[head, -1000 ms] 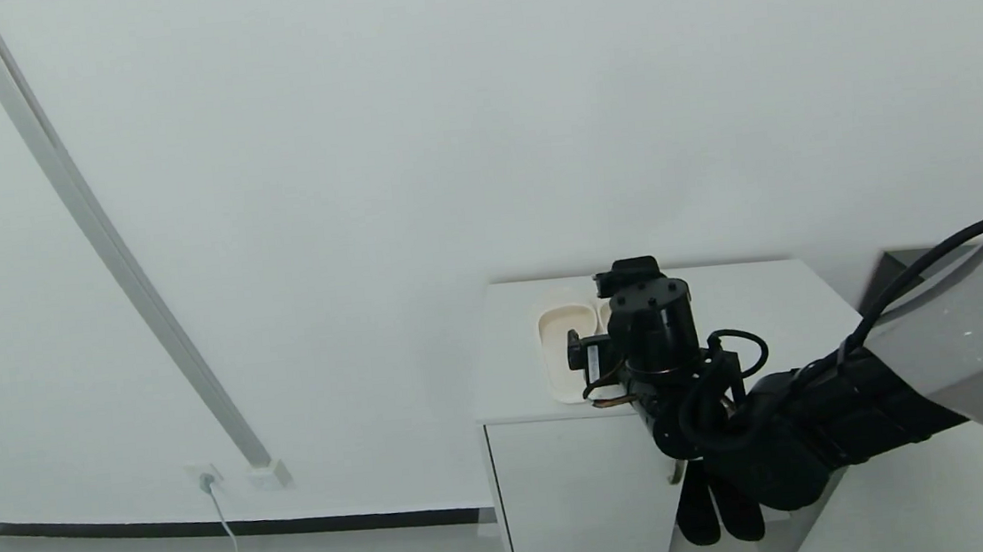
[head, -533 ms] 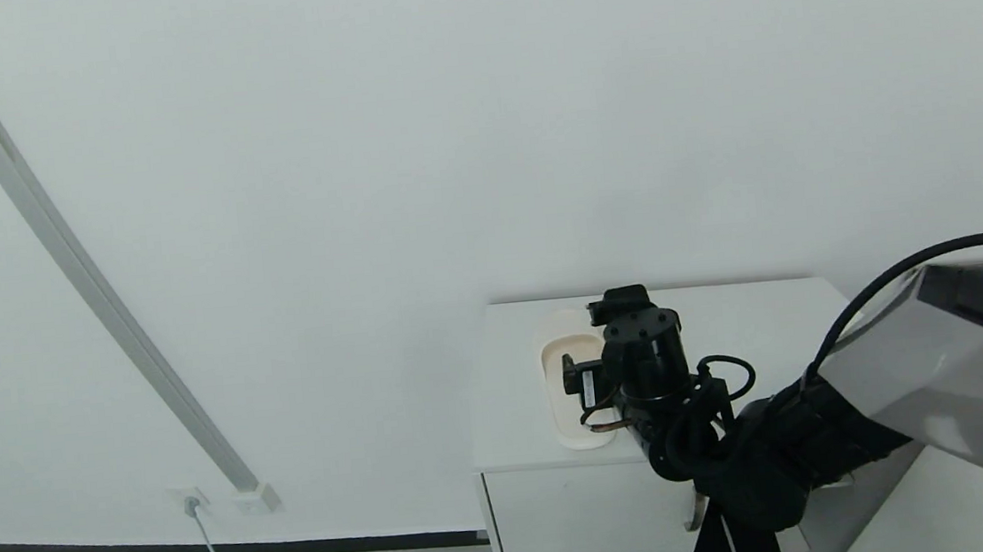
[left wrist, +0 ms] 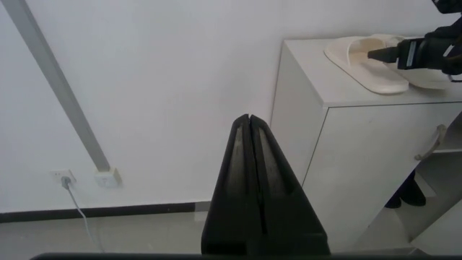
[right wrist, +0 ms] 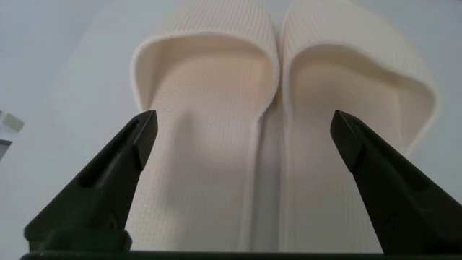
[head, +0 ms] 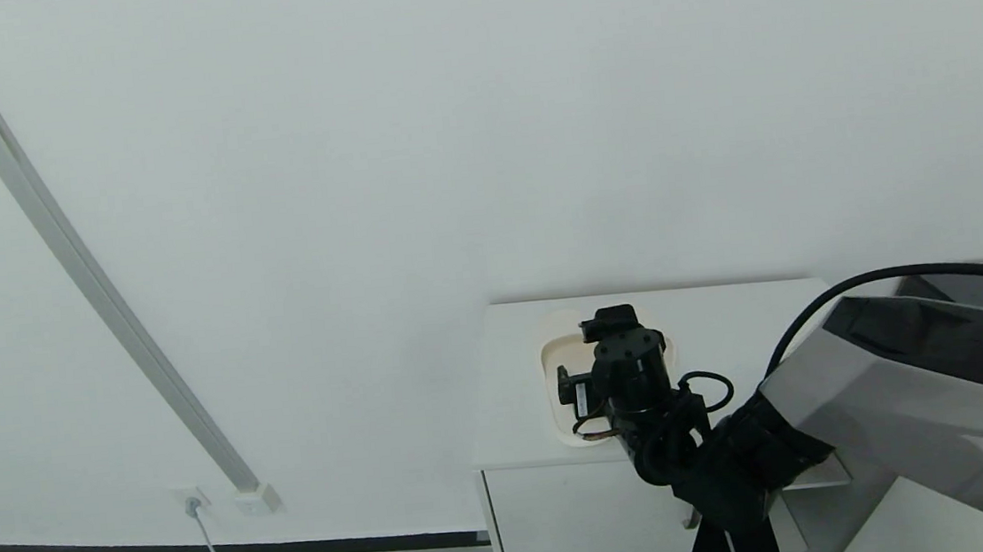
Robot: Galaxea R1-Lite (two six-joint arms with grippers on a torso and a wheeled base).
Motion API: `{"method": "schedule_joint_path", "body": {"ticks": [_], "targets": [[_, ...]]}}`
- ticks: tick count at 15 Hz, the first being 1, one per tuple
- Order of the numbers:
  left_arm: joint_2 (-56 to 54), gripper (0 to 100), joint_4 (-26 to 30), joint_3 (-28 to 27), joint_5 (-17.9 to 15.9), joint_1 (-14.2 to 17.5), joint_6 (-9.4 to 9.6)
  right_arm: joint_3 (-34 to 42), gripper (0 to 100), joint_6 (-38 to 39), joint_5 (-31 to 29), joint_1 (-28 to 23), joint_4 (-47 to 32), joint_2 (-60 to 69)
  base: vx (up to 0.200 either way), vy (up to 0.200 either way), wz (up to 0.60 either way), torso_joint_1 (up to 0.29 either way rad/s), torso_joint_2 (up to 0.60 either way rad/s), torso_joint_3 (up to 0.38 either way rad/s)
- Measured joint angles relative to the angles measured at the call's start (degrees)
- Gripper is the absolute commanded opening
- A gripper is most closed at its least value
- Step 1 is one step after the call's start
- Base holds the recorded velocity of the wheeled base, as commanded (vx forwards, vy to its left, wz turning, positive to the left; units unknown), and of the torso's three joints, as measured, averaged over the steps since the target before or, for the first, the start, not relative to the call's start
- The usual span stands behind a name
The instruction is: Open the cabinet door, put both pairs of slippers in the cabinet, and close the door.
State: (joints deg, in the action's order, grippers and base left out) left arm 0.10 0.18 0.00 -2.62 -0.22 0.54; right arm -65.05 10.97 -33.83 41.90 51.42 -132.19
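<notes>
One grey strip of wall trunking (head: 81, 258) slants down the white wall at far left, ending beside a white wall socket (head: 193, 500) with a pale cable hanging from it. The left gripper (left wrist: 249, 119) sits low, apart from the furniture, with its fingers pressed together on nothing. Further right stands the white box-shaped cabinet (head: 510, 381). On its top lies a pair of cream ribbed slippers (right wrist: 216, 159), side by side and touching. The right gripper (right wrist: 243, 119) hovers just above them, jaws spread wide.
</notes>
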Motion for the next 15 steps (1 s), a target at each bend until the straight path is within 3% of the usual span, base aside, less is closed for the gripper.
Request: {"method": "schedule_joint_path", "body": {"ticks": [13,14,15], "targets": [[0.00,0,0.00,0.00,0.06,0.04,-0.18,-7.17,100,-0.52,2.13,-3.38,-0.05,-5.90,0.000,0.000,0.00,0.000,0.00,0.000],[0.00,0,0.00,0.00,0.06,0.04,-0.21,-7.36,0,-0.52,2.17,-3.54,-0.07,-6.08,0.000,0.000,0.00,0.000,0.00,0.000],[0.00,0,0.00,0.00,0.06,0.04,-0.18,-7.52,0,-0.61,2.16,-3.64,-0.18,-6.18,0.000,0.000,0.00,0.000,0.00,0.000]]}}
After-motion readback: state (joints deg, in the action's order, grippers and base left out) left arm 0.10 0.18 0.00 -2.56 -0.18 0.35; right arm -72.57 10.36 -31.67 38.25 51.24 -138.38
